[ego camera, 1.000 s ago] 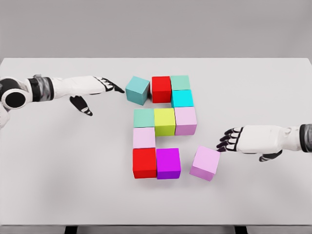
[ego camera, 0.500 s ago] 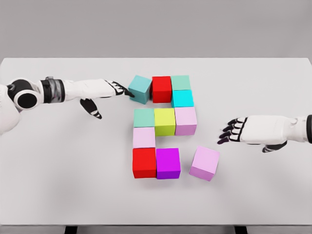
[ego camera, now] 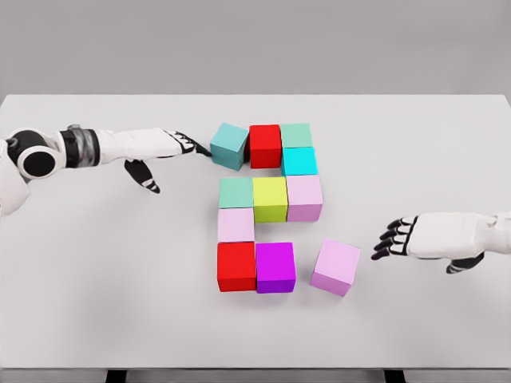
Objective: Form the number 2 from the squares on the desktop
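Observation:
Coloured cubes lie on the white table (ego camera: 96,279). The top row holds a tilted teal cube (ego camera: 229,145), a red cube (ego camera: 265,145) and a green cube (ego camera: 295,135), with a cyan cube (ego camera: 299,161) below the green one. The middle row is green (ego camera: 235,192), yellow (ego camera: 270,198) and lilac (ego camera: 304,197). Under them sit a pale pink cube (ego camera: 235,225), a red cube (ego camera: 236,266) and a purple cube (ego camera: 275,266). A tilted pink cube (ego camera: 335,266) lies apart at the lower right. My left hand (ego camera: 196,145) is open, fingertips touching the teal cube's left side. My right hand (ego camera: 393,238) is open, right of the pink cube.
The left hand reached right and pushed the teal cube against the red one, then drew back slightly. The right hand moved away to the right from the pink cube.

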